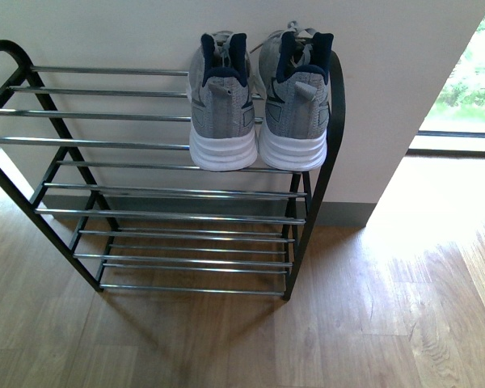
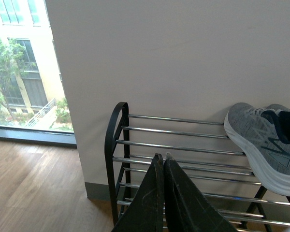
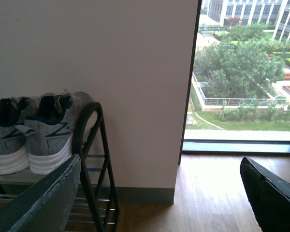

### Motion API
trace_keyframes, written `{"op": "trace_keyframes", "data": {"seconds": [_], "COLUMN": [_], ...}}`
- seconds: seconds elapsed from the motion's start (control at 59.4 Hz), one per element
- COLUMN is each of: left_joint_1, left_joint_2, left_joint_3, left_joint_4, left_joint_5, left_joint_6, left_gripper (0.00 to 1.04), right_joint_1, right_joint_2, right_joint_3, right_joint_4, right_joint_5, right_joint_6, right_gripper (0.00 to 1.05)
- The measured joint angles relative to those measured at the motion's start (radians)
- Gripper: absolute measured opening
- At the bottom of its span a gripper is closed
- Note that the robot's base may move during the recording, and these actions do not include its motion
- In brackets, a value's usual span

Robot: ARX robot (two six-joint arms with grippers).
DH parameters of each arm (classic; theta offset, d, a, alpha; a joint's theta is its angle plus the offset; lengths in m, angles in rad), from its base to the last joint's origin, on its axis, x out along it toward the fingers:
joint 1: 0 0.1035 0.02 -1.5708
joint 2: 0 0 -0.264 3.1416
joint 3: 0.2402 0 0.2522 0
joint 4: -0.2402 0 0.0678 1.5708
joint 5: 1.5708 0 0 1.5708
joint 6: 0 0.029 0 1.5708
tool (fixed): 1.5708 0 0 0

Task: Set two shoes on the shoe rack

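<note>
— Entry one, footwear?
— Pair of grey knit sneakers, white soles, navy lining. Inner sneaker (image 1: 222, 101) and outer sneaker (image 1: 295, 97), both on the top tier of the shoe rack (image 1: 113, 142), at its right end. Side by side, upright, heels toward the rack's front, toes toward the wall (image 1: 105, 32) behind the rack. Outer one just beside the rack's right end hoop.

— Entry two, grippers?
— Left gripper (image 2: 163, 159): fingers pressed together, nothing between them, out in front of the rack's left end and apart from it. Right gripper (image 3: 160, 162): spread wide, empty, off the rack's right end, over bare floor (image 1: 372, 323) beside the rack.

— Step in hand?
— By judgement, placing finished: two shoes on the rack, both grippers free of them. Closing stage, nothing left to carry.

— Next move, requirements?
— Likely only a clear withdrawal away from the rack. No contact with the end hoops, no nudge to the heels, which look close to the rack's front bar.

— Hidden or doubtful?
— Neither arm visible from the front camera. Toes of both sneakers masked by their own heels there. Rack's left end cut off in the front view, lower tiers cut off in both wrist views. Number of bars under each sole: cannot tell. Gap or contact between the two soles: too close to call. No further footwear in any view. Window (image 3: 241, 72) beyond the rack's right side, glare on the floor near it.
</note>
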Motion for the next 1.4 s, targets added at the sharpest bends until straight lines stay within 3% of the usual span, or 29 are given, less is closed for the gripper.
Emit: {"op": "trace_keyframes", "data": {"seconds": [0.488,0.573,0.842,0.876,0.994,1.347,1.398], "left_joint_1": [0.000,0.000,0.001,0.001,0.001,0.001,0.001], "left_joint_2": [-0.171,-0.302,-0.336,-0.336,-0.336,-0.336,-0.336], "left_joint_3": [0.000,0.000,0.000,0.000,0.000,0.000,0.000], "left_joint_4": [-0.171,-0.335,-0.353,-0.354,-0.353,-0.353,-0.353], "left_joint_5": [0.000,0.000,0.000,0.000,0.000,0.000,0.000], "left_joint_6": [0.000,0.000,0.000,0.000,0.000,0.001,0.002], "left_gripper": [0.01,0.01,0.01,0.04,0.33,0.96,0.95], "right_joint_1": [0.000,0.000,0.000,0.000,0.000,0.000,0.000], "right_joint_2": [0.000,0.000,0.000,0.000,0.000,0.001,0.001], "right_joint_3": [0.000,0.000,0.000,0.000,0.000,0.000,0.000], "right_joint_4": [0.000,0.000,0.000,0.000,0.000,0.000,0.000], "right_joint_5": [0.000,0.000,0.000,0.000,0.000,0.000,0.000], "right_joint_6": [0.000,0.000,0.000,0.000,0.000,0.000,0.000], "right_gripper": [0.96,0.96,0.96,0.96,0.96,0.96,0.96]}}
